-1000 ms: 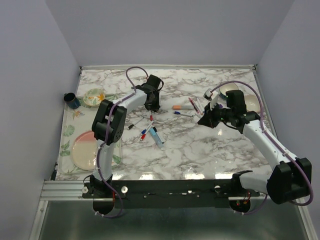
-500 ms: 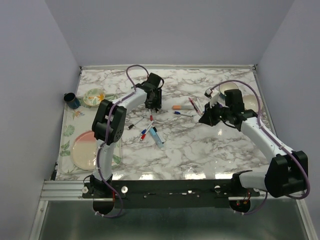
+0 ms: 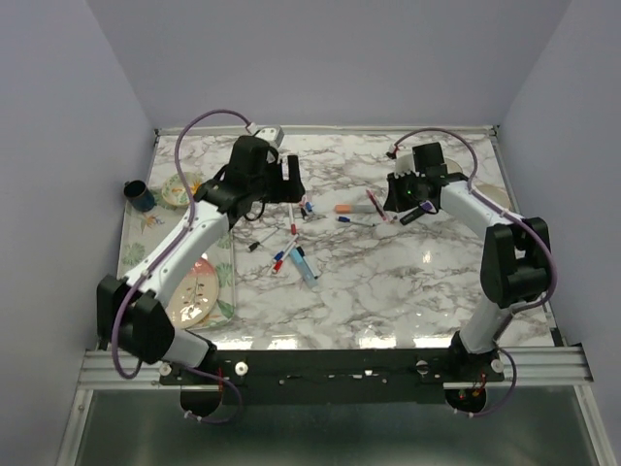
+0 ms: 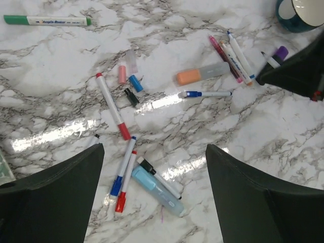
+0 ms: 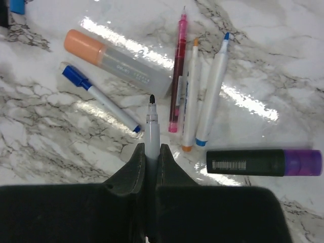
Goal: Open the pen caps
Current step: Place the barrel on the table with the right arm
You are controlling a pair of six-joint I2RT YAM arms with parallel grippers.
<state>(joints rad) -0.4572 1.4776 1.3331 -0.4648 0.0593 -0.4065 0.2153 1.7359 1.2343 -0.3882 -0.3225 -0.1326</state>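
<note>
1. Jaws of the left gripper [image 4: 154,157] stand wide apart, holding nothing, high over the scatter.
2. Under it lie a loose pink cap [image 4: 122,74], blue cap [image 4: 135,83] and black cap [image 4: 131,97], beside a red pen [image 4: 110,104].
3. In the middle, the orange highlighter [image 5: 116,61] and thin blue pen [image 5: 101,98] keep their caps.
4. The right gripper [image 5: 150,162] is clamped on a white pen [image 5: 152,126] with its black tip bare.
5. The purple marker [image 5: 263,162] is still capped.
6. By my reckoning, well over half remain.
</note>
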